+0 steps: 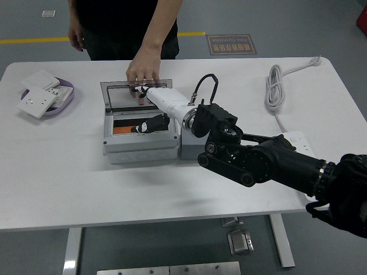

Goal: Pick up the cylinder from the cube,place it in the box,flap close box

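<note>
The orange cylinder (124, 129) lies on its side inside the grey box (139, 150), left of my right hand (151, 116). That hand reaches in from the right over the box's opening. Its black-and-white fingers (150, 124) hang loose just right of the cylinder and hold nothing. The grey cube (188, 146) stands against the box's right side, partly hidden under my wrist. The clear lid (117, 94) is tilted back, and a person's hand (142, 70) at the far side rests on its top edge. My left arm is out of the picture.
A purple dish (64, 95) with white wall sockets sits at the far left. A coiled white cable (275, 86) and a power strip (299, 140) lie at the right. The person stands behind the table's far edge.
</note>
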You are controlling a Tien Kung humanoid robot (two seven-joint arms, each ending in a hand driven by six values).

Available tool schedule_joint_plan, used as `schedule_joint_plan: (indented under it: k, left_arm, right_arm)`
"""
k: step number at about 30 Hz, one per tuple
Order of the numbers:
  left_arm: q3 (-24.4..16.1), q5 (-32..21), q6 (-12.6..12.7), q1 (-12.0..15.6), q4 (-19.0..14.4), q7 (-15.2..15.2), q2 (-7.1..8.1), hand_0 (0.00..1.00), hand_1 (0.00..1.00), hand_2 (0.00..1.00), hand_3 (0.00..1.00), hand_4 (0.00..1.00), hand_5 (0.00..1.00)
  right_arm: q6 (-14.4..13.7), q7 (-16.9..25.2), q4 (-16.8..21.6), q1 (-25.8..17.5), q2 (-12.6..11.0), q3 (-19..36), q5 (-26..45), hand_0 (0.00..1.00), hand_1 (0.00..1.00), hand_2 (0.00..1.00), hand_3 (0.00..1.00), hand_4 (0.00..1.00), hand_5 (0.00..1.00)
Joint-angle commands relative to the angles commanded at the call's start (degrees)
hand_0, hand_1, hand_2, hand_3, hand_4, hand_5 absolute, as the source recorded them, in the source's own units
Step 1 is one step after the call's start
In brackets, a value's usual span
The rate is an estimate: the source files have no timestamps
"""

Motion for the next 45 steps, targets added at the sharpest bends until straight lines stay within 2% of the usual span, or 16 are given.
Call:
schedule_joint_plan:
  k: [6, 11, 15, 23, 27, 32, 45]
  left_arm:
    - [0.37, -0.75, 0.24, 0.95, 0.0, 0.04, -0.37, 0.575, 0.598, 0.548, 0.577, 0.59, 0.319]
    - [0.5, -0.86, 0.2, 1.06, 0.0, -0.12, -0.47, 0.575, 0.597, 0.547, 0.577, 0.587, 0.318]
    - [0.64, -0.9, 0.12, 0.9, 0.0, -0.2, -0.48, 0.575, 0.597, 0.547, 0.577, 0.587, 0.318]
    - [0.5, -0.44, 0.03, 0.68, 0.0, -0.16, -0.4, 0.575, 0.596, 0.548, 0.577, 0.582, 0.315]
    - [0.43, -0.29, 0.06, 0.81, 0.0, -0.03, -0.39, 0.575, 0.596, 0.548, 0.577, 0.582, 0.315]
    - [0.17, -0.13, 0.18, 1.01, 0.0, 0.16, -0.43, 0.575, 0.596, 0.548, 0.576, 0.582, 0.314]
    - [0.35, -0.94, 0.34, 1.3, 0.0, -0.11, -0.66, 0.576, 0.596, 0.547, 0.576, 0.58, 0.316]
  right_arm:
    - [0.23, -0.29, 3.83, 0.17, 0.0, 4.87, -0.72, 0.939, 0.833, 0.863, 0.979, 0.998, 0.418]
    - [0.64, -0.37, 3.76, 1.87, 0.0, 7.92, -0.36, 0.929, 0.827, 0.851, 0.962, 0.998, 0.43]
    - [0.91, 0.27, 1.12, 3.17, 0.0, 8.23, 1.55, 0.929, 0.827, 0.851, 0.962, 0.998, 0.43]
    - [0.82, 3.8, -8.06, 3.74, 0.0, 4.1, 8.86, 0.915, 0.813, 0.832, 0.94, 0.991, 0.432]
    - [0.48, 4.86, -9.84, 3.43, 0.0, 3.48, 10.22, 0.915, 0.813, 0.832, 0.94, 0.991, 0.432]
    - [-0.25, 5.14, -8.6, 3.0, 0.0, 2.57, 10.76, 0.911, 0.811, 0.825, 0.933, 0.987, 0.432]
    - [-1.36, 4.19, 0.43, 1.41, -0.4, -0.3, 11.68, 0.899, 0.799, 0.814, 0.924, 0.983, 0.437]
